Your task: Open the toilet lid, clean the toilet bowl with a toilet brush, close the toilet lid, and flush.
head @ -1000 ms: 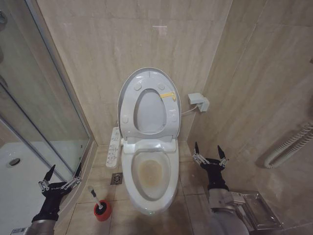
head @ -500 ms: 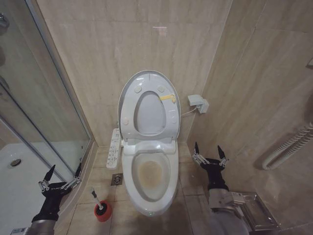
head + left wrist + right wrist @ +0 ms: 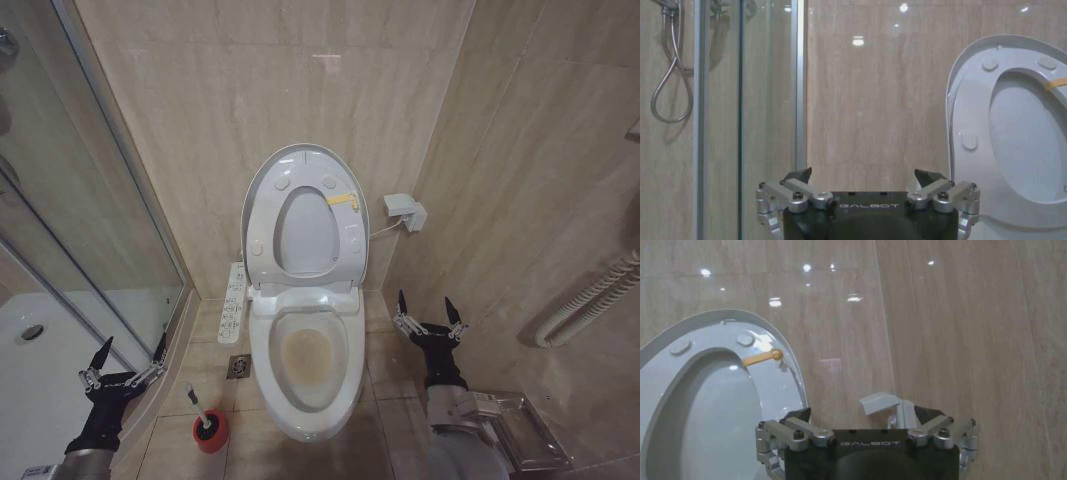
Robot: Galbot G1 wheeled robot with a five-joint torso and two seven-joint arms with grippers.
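The toilet lid [image 3: 305, 232] stands raised against the back wall, with the ring seat and its yellow sticker [image 3: 343, 199] folded up in front of it. Below lies the open toilet bowl [image 3: 351, 345], its inside stained yellowish. The toilet brush [image 3: 194, 398] stands tilted in its red holder [image 3: 210, 433] on the floor to the bowl's left. My left gripper [image 3: 133, 346] hangs open left of the brush, near the shower edge. My right gripper [image 3: 425, 300] is open to the right of the bowl. The wrist views show the left gripper [image 3: 865, 176] and right gripper [image 3: 865, 416] empty, with the lid [image 3: 1033, 150] [image 3: 707, 405] beyond.
A glass shower screen [image 3: 90, 200] and white shower tray [image 3: 40, 370] close off the left. The control panel [image 3: 232, 300] sits at the bowl's left side, a floor drain [image 3: 238, 366] below it. A wall box [image 3: 405, 210], a white rail [image 3: 590, 300] and a metal rack [image 3: 525, 430] are on the right.
The whole head view shifted slightly downward early on, so the camera moved. Both grippers, the lid and the brush keep their places.
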